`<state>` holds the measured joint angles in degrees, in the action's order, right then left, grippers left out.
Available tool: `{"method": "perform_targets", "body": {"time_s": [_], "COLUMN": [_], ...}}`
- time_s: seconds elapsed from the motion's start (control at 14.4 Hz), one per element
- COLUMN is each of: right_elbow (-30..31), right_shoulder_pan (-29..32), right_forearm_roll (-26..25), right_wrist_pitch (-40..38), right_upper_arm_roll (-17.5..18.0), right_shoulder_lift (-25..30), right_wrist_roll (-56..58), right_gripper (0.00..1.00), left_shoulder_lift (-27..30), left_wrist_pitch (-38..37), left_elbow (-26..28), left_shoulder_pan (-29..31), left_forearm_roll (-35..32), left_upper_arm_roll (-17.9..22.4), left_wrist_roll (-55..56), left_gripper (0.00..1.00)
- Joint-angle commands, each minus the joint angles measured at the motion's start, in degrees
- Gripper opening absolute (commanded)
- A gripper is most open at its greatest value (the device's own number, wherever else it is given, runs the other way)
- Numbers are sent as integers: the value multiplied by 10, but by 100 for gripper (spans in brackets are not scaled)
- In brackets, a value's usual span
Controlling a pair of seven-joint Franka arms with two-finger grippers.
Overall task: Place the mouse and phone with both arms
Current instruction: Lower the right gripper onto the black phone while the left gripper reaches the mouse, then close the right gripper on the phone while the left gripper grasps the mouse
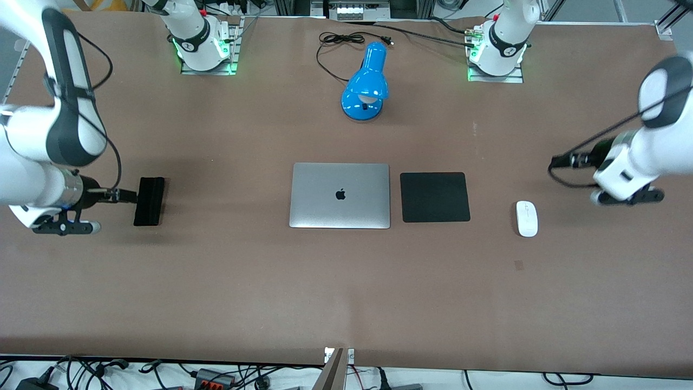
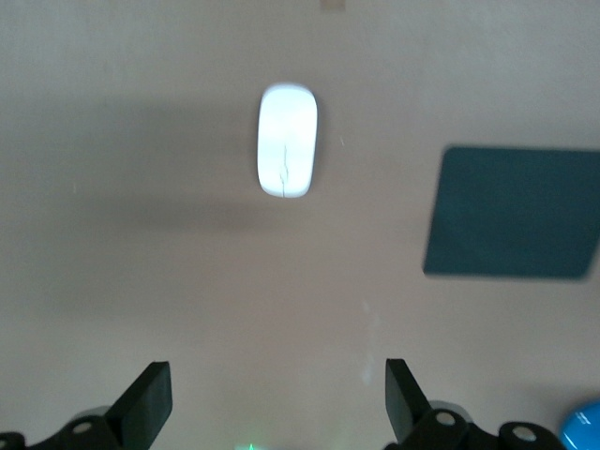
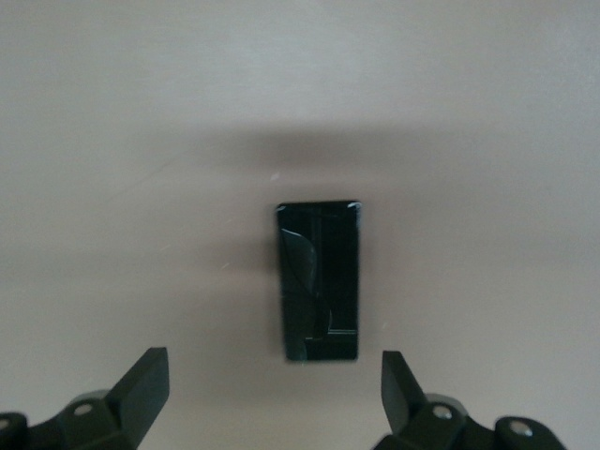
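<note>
The white oval mouse (image 1: 527,218) lies on the brown table between the black mouse pad (image 1: 435,197) and the left arm's end. My left gripper (image 1: 628,196) hovers over the table beside the mouse, toward the left arm's end. In the left wrist view the gripper (image 2: 278,403) is open and empty, with the mouse (image 2: 287,155) ahead of its fingers. The black phone (image 1: 149,200) lies near the right arm's end. My right gripper (image 1: 66,227) hovers beside it. In the right wrist view this gripper (image 3: 274,394) is open and empty, the phone (image 3: 319,291) just ahead.
A closed silver laptop (image 1: 340,195) lies mid-table with the mouse pad beside it; the pad also shows in the left wrist view (image 2: 514,225). A blue desk lamp (image 1: 365,84) with a black cord stands farther from the front camera than the laptop.
</note>
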<state>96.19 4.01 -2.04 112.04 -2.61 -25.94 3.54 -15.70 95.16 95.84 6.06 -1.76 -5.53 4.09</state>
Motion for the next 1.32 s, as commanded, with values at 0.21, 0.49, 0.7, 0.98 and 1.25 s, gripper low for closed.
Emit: {"method": "perform_targets", "body": {"time_s": [0.21, 0.49, 0.7, 0.98, 1.25], "right_elbow": [74, 147, 191, 197, 199], "right_shoulder_pan": [29, 37, 44, 43, 43], "right_forearm_roll": [-5, -3, -3, 5, 5], "right_wrist_pitch": [118, 200, 251, 253, 253], "right_upper_arm_roll": [5, 5, 5, 8, 9], "right_shoulder_lift": [-18, -14, -10, -15, -21], "right_wrist_roll": [5, 4, 2, -5, -5], "right_gripper": [100, 100, 100, 100, 100], "left_shoulder_lift": [-51, -55, -58, -74, -111], "left_wrist_pitch": [163, 295, 359, 432, 502], "left_elbow": [66, 148, 186, 216, 214], "left_shoulder_pan": [8, 7, 8, 7, 11], "left_forearm_roll": [-18, -18, -18, -18, -18], "left_upper_arm_roll": [-7, -6, -6, -5, -1], "left_wrist_roll": [-21, -31, -31, -32, -41], "left_gripper": [100, 100, 100, 100, 100]}}
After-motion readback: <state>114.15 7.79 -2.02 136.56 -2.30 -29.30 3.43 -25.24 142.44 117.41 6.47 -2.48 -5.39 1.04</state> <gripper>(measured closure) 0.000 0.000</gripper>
